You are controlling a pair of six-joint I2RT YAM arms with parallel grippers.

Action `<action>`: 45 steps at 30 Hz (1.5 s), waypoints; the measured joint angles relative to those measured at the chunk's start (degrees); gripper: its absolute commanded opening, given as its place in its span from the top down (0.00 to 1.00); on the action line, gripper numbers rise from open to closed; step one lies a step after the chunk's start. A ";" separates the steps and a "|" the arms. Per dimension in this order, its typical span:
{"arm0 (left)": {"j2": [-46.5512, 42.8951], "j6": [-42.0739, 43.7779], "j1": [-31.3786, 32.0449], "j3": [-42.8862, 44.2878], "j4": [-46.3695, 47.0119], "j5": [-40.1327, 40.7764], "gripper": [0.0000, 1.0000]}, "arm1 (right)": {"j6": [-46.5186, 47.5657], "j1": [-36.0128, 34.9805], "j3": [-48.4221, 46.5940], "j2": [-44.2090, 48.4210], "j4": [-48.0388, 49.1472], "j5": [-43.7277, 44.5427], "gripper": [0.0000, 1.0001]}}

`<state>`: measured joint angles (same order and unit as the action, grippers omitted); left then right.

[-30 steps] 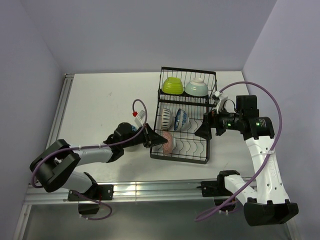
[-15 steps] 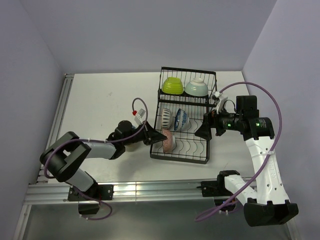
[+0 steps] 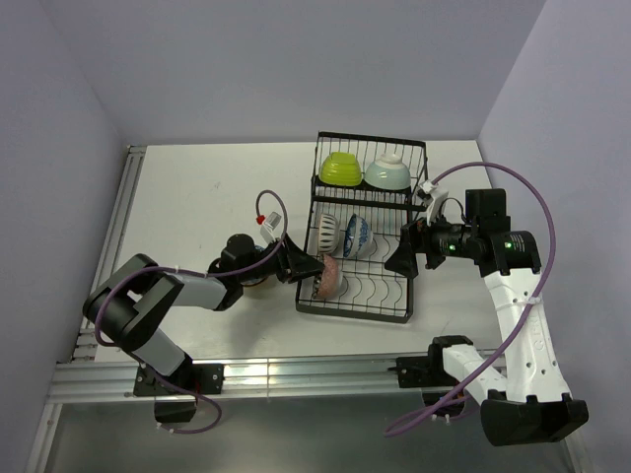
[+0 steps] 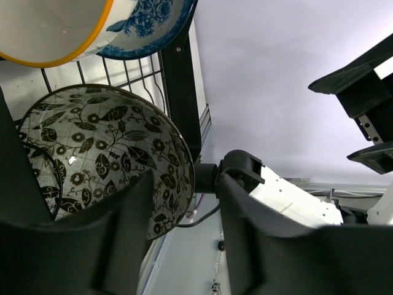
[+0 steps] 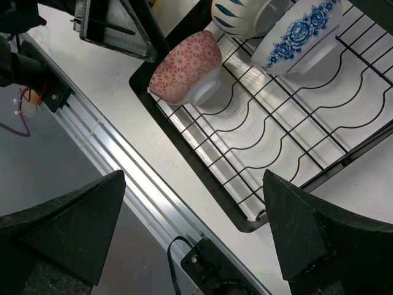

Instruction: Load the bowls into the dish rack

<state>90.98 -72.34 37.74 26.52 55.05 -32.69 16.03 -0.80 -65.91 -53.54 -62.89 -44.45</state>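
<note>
The black wire dish rack holds a lime green bowl and a mint bowl in its raised basket. On the plate wires stand a striped bowl and a blue floral bowl. A red patterned bowl, dark flowers inside, lies on its side in the rack's near left corner. My left gripper is open astride its rim, with a gap showing at the outer finger. My right gripper hangs open over the rack's right edge, holding nothing.
A pale round thing lies on the table under my left wrist, mostly hidden. An aluminium rail runs along the table's near edge and another down its left side. Walls close in on the left, back and right.
My left gripper has opened off the red patterned bowl, which now rests in the rack, and the left arm's elbow has shifted slightly rightward. The right arm has not moved.
</note>
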 measured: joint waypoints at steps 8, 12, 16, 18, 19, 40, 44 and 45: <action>-1.16 0.79 -0.55 0.04 -1.42 -1.05 0.37 | 0.85 0.00 -0.02 0.04 -1.31 0.02 0.00; -8.13 3.28 -1.97 0.20 -7.34 -2.05 0.37 | 1.68 0.00 -0.02 0.07 -1.99 0.11 0.00; -16.55 9.14 -5.03 2.56 -16.57 -4.44 0.36 | 2.78 0.00 -0.02 0.07 -2.64 0.13 0.00; -19.41 14.14 -7.19 5.18 -22.34 -6.97 0.35 | 3.39 0.00 -0.02 0.07 -3.02 0.07 0.00; -20.59 18.01 -8.48 7.19 -26.49 -8.33 0.34 | 3.67 0.00 -0.04 0.07 -3.23 0.09 0.00; -23.17 115.51 -24.79 40.46 -113.57 -9.16 0.12 | 5.51 0.00 -0.04 -1.40 -4.26 0.81 0.00; -21.11 120.72 -21.73 39.36 -116.80 -5.90 0.16 | 5.49 0.00 -0.04 -1.70 -4.24 1.46 0.00; -20.70 121.28 -20.41 38.71 -116.83 -4.94 0.17 | 5.49 0.00 -0.04 -1.88 -4.24 1.68 0.00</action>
<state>70.28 48.95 17.32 65.23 -61.78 -37.63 21.52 -0.80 -65.95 -55.42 -67.13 -42.76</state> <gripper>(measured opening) 0.843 0.997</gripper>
